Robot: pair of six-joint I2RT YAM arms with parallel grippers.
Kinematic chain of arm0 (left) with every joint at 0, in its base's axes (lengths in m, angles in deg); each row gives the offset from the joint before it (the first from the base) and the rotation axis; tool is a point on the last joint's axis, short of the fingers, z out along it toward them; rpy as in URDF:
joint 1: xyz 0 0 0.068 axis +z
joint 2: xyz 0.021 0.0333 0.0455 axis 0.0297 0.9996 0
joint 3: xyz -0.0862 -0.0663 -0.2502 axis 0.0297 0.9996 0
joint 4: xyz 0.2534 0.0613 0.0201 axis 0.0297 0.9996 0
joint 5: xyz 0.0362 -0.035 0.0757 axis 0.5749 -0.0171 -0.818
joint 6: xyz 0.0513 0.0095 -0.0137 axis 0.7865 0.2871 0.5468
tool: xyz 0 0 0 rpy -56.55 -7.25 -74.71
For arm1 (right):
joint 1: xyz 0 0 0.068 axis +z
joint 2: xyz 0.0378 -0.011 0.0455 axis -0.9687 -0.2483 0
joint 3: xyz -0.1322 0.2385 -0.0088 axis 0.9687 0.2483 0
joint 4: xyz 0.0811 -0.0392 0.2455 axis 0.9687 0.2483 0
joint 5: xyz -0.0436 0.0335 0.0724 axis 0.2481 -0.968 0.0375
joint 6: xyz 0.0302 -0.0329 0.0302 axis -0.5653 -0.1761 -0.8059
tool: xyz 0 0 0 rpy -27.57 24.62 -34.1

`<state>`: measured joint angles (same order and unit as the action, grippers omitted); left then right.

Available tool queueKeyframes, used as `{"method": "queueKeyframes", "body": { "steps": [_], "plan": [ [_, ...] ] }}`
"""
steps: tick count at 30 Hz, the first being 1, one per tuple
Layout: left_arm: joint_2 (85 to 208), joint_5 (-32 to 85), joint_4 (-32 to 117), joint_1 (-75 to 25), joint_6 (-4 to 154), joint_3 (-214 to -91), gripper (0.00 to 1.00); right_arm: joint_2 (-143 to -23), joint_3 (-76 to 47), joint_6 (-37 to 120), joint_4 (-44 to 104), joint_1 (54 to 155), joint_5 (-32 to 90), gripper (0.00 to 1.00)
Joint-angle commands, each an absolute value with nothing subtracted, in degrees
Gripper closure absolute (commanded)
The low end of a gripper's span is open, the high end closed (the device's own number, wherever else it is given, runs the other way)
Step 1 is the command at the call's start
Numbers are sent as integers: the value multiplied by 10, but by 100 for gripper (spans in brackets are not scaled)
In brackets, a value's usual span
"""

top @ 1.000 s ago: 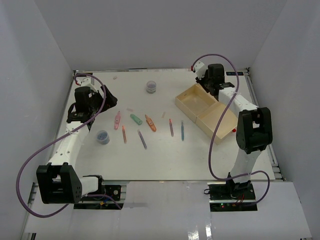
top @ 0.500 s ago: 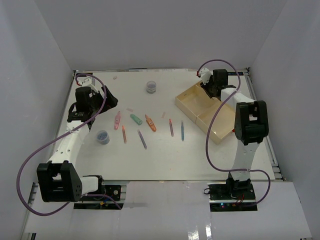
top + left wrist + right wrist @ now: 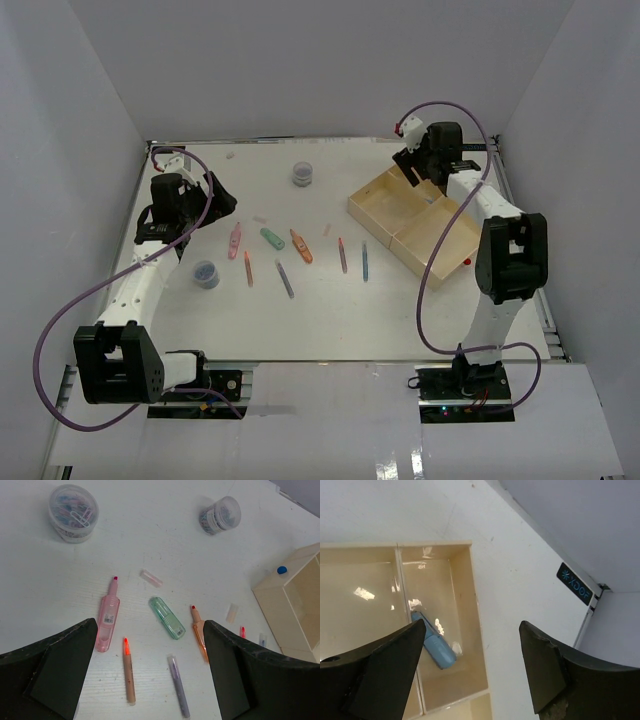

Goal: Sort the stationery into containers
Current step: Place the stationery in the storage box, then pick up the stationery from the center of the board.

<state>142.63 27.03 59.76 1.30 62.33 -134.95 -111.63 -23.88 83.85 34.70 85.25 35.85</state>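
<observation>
Arms: right hand (image 3: 472,626) gaping, empty, over tray (image 3: 471,592) far corner | left hand (image 3: 150,624) gaping, empty, above pens (image 3: 178,685)

White table top (image 3: 330,310), matt, with faint scuffs and smudges showing in both wrist views. Plain pale grey walls (image 3: 300,60) enclose it on the left, far and right sides. A small black label (image 3: 575,583) with blue lettering sits at the table's edge by the wall; a metal rail (image 3: 549,325) runs along the right side.
</observation>
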Motion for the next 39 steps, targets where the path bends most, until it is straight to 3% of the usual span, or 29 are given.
{"method": "queueKeyframes", "body": {
  "steps": [1, 9, 18, 27, 39],
  "plan": [
    [1422, 284, 598, 13, 621, -1359, 2, -1040, -279, 814, 359, 886, 343, 18],
    [1412, 278, 598, 13, 625, -1358, 2, -1015, -264, 678, 386, 1071, 341, 18],
    [1394, 257, 599, 13, 635, -1356, 2, -1144, -320, 600, 381, 1230, 311, 18],
    [1385, 245, 598, 13, 639, -1354, 2, -1269, -403, 595, 357, 1262, 308, 20],
    [1386, 248, 598, 13, 639, -1354, 2, -1361, -454, 598, 345, 1275, 326, 32]
  ]
}}
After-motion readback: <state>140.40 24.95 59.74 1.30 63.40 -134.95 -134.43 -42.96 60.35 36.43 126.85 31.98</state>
